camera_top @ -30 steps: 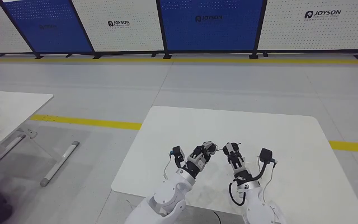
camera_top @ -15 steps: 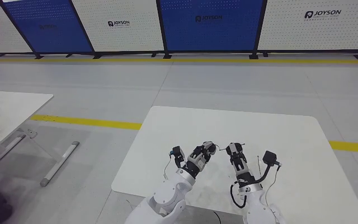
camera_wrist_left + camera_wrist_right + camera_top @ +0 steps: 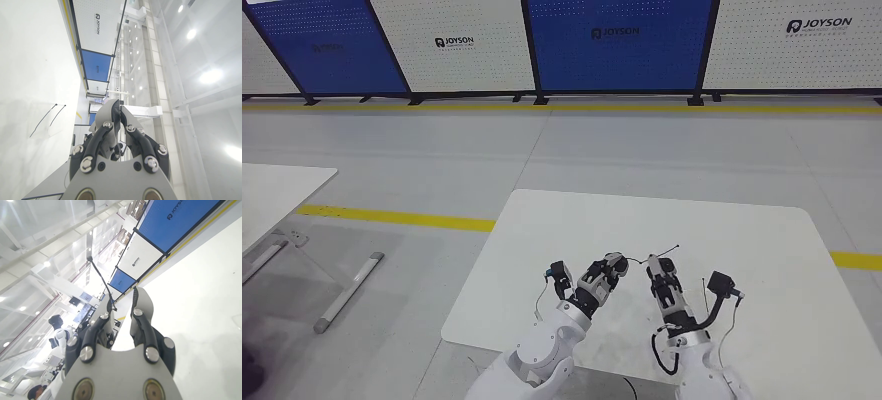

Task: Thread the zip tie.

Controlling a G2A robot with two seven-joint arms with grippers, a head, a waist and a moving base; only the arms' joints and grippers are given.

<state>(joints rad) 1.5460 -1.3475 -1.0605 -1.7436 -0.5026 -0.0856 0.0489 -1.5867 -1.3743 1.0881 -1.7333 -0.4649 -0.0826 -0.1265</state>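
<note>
A thin black zip tie hangs in the air over the white table. Its one end meets the tips of my left gripper, and its head points toward the far right. My left gripper is shut, fingertips pressed together, and the seam between them hides the clamped spot. My right gripper sits just to the right of it. In the right wrist view this gripper is open, and the zip tie runs past one finger's pad, head up and away.
Two more black zip ties lie flat on the table ahead of the left gripper, beside a faint clear sheet. The table's far half is bare white surface. Yellow floor lines and wall panels lie beyond the far edge.
The right arm shifted slightly right, then back a little. More of the zip tie shows now, reaching from the left gripper past the right one. The left arm has not moved.
</note>
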